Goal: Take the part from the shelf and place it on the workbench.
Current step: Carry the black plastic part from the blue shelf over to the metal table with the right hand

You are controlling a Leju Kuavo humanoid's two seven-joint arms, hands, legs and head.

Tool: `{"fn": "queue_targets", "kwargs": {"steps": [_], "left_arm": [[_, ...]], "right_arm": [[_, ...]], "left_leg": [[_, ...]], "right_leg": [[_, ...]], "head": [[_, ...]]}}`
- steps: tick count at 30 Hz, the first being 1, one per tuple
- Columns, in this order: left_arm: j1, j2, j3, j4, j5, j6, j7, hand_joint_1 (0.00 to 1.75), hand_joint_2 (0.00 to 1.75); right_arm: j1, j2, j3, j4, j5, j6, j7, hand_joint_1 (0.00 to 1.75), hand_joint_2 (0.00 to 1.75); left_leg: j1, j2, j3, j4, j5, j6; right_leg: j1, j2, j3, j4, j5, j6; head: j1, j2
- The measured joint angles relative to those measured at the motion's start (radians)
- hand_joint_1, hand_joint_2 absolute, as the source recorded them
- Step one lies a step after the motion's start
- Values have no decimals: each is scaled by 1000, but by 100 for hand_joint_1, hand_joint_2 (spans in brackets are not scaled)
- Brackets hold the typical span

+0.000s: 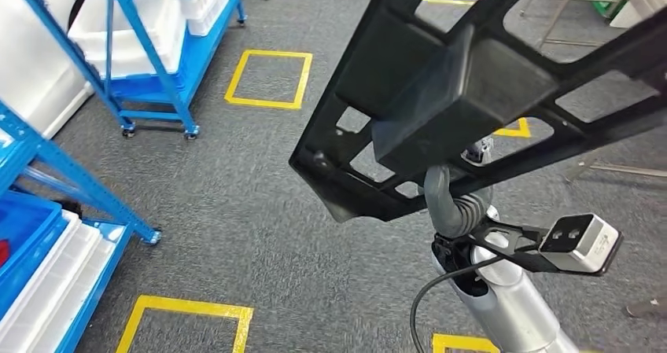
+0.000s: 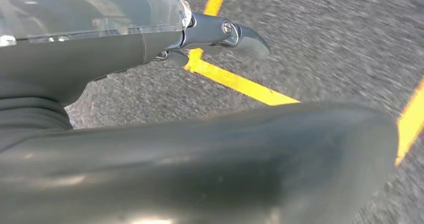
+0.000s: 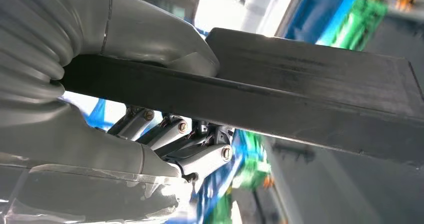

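While my right hand (image 3: 150,109) grips the black part (image 1: 472,93), thumb over, fingers under, raised above grey floor (image 1: 236,211); left hand (image 2: 220,34) hanging, grip state unclear.

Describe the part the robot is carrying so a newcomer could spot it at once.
Start at the silver right arm rising from the bottom of the head view over the grey carpet. Its right hand grips a large black plastic lattice part, held high and filling the upper right. Unlike the blue shelving racks and white bins at left, it is black, pierced with openings, and off the floor.
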Motion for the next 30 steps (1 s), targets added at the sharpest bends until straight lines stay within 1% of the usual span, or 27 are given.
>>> {"fn": "queue_targets", "kwargs": {"steps": [2,3,4,5,6,7,8,9,10,11,12,13,14,16,17,18,19,20,21,22,24,25,26,27,28,29,30], "left_arm": [[4,-1,1,0,1,2,-2,0,0],[8,-2,1,0,1,2,-5,0,0],[12,-2,1,0,1,0,-9,0,0],[15,-2,2,0,1,-3,-14,0,0],[17,-2,2,0,1,-6,-20,0,0],[17,-2,2,0,2,-9,-24,0,0],[17,-2,2,0,2,-11,-27,0,0],[17,-2,2,0,2,-11,-28,0,0],[18,-2,2,0,2,-11,-29,0,0],[18,-2,2,0,2,-11,-29,0,0],[17,-2,2,0,2,-11,-29,0,0],[16,-2,2,0,2,-11,-30,0,0],[14,-2,2,0,2,-11,-30,0,0],[12,-3,2,0,2,-11,-31,0,0],[13,-3,2,0,2,-11,-30,0,0],[15,-3,2,0,2,-9,-27,0,0],[16,-3,3,0,2,-6,-22,0,0],[17,-3,3,0,2,-1,-15,0,0],[16,-3,4,0,2,4,-6,0,0],[15,-3,6,0,2,9,2,0,0],[12,-3,10,0,2,15,19,0,0],[11,-4,14,0,2,16,27,0,0],[10,-4,18,0,2,16,34,0,0],[10,-4,22,0,2,15,39,0,0],[10,-4,27,0,2,14,44,0,0],[9,-4,31,0,2,16,46,0,0],[9,-4,35,0,2,19,47,0,0]], "right_arm": [[-2,-1,9,1,-13,-9,0,175,175],[1,-2,12,1,-15,-10,0,175,175],[8,-2,14,1,-13,-8,0,175,175],[16,-2,16,0,-8,-6,0,175,175],[27,-2,18,-1,-2,-2,0,175,175],[36,-3,20,-3,4,1,0,175,175],[42,-3,21,-5,8,3,0,175,175],[46,-3,23,-7,10,4,0,175,175],[48,-3,24,-9,11,5,0,175,175],[51,-4,25,-11,12,5,0,175,175],[54,-5,25,-12,12,5,0,175,175],[57,-6,26,-14,12,5,0,175,175],[60,-7,26,-16,12,5,0,175,175],[62,-10,26,-20,13,6,-1,175,175],[62,-11,26,-21,15,12,-1,175,175],[64,-11,25,-21,21,24,-1,175,175],[66,-11,23,-21,26,39,0,175,175],[66,-10,21,-20,32,58,0,175,175],[66,-9,19,-18,36,71,0,175,175],[62,-8,17,-16,38,79,0,175,175],[52,-6,12,-14,40,81,2,175,175],[45,-6,10,-13,39,79,3,175,175],[41,-5,8,-13,39,76,3,175,175],[39,-5,7,-13,39,72,4,175,175],[38,-5,6,-13,40,68,4,175,175],[40,-5,6,-14,42,64,3,175,175],[41,-4,5,-15,44,58,3,175,175]], "left_leg": [[3,-52,-50,110,-60,-4],[3,-64,-85,181,-90,-5],[3,-69,-114,237,-106,-6],[3,-71,-130,259,-103,-7],[3,-73,-128,244,-81,-6],[5,-79,-106,189,-42,-5],[8,-99,-74,113,0,-4],[11,-126,-45,45,27,-4],[13,-147,-25,1,42,-2],[14,-162,-16,-21,44,1],[12,-159,-14,-24,41,6],[11,-147,-14,-24,43,13],[10,-136,-11,-27,45,20],[9,-110,-7,-34,47,33],[7,-97,-5,-35,47,37],[4,-83,-5,-35,45,41],[1,-69,-5,-35,44,42],[-1,-55,-4,-35,42,43],[-3,-43,-3,-35,40,44],[-5,-31,0,-35,38,43],[-9,-11,8,-35,32,39],[-11,-2,11,-35,29,36],[-11,7,13,-36,27,32],[-11,16,15,-36,25,27],[-10,26,18,-39,24,22],[-9,28,20,-38,20,17],[-8,14,18,-26,9,12]], "right_leg": [[-4,21,3,-4,2,-6],[-4,34,3,-3,3,-8],[-3,48,3,-3,2,-8],[-3,62,3,-1,2,-8],[-4,77,4,0,1,-6],[-5,90,6,2,-1,-4],[-6,103,7,6,-3,0],[-6,116,5,12,-6,4],[-6,128,0,16,-7,10],[-7,140,-5,19,-7,17],[-8,151,-9,20,-6,24],[-11,160,-12,18,-4,32],[-12,151,-15,22,-6,37],[-10,94,-41,77,-40,46],[-9,59,-70,137,-71,49],[-10,39,-107,210,-105,52],[-11,31,-141,275,-129,54],[-13,28,-161,312,-136,54],[-13,26,-160,310,-124,52],[-12,21,-136,264,-94,48],[-1,-17,-54,114,-33,31],[6,-38,-24,56,-16,23],[12,-52,-8,25,-11,16],[17,-53,-6,18,-14,12],[18,-40,-7,13,-11,9],[15,-28,-4,7,-8,6],[12,-17,1,-1,-4,2]], "head": [[0,0],[0,0],[0,0],[0,0],[0,0],[0,0],[0,0],[0,0],[0,0],[0,0],[0,0],[0,0],[0,0],[0,0],[0,0],[0,0],[0,0],[0,0],[0,0],[0,0],[0,0],[0,0],[0,0],[0,0],[0,0],[0,0],[0,0]]}}
